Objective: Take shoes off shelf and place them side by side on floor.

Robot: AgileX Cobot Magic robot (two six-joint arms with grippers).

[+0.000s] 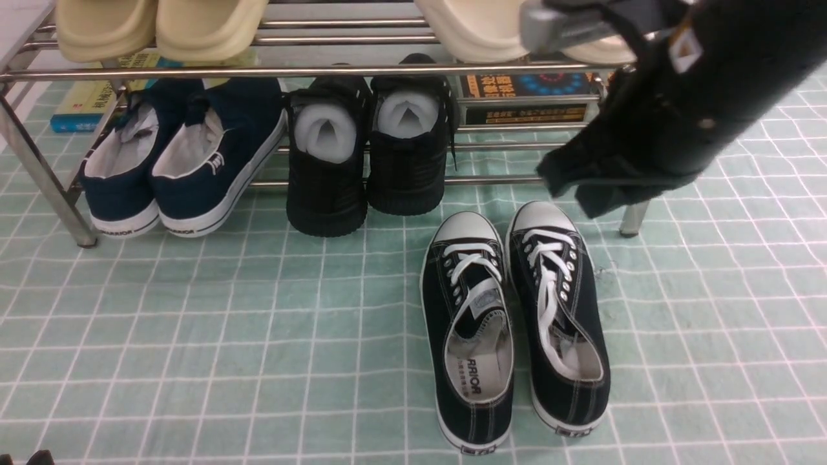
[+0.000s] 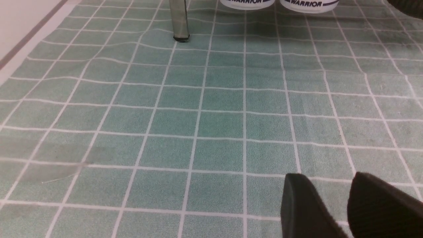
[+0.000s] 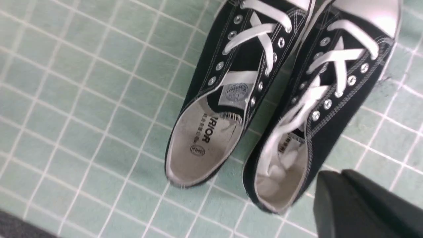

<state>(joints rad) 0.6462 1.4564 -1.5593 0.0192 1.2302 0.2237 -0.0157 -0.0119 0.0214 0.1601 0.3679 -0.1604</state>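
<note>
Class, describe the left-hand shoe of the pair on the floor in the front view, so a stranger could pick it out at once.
Find the silver metal rack. On the green checked floor before it stand two black canvas sneakers. Ours is the left one: its white lace lies clear of its opening, while its neighbour's trails inside.

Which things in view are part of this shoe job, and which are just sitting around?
Part of the job:
- black canvas sneakers
- metal rack
- green gridded floor

Just there:
- navy slip-ons
- black paper-stuffed shoes
- cream footwear
- books
</note>
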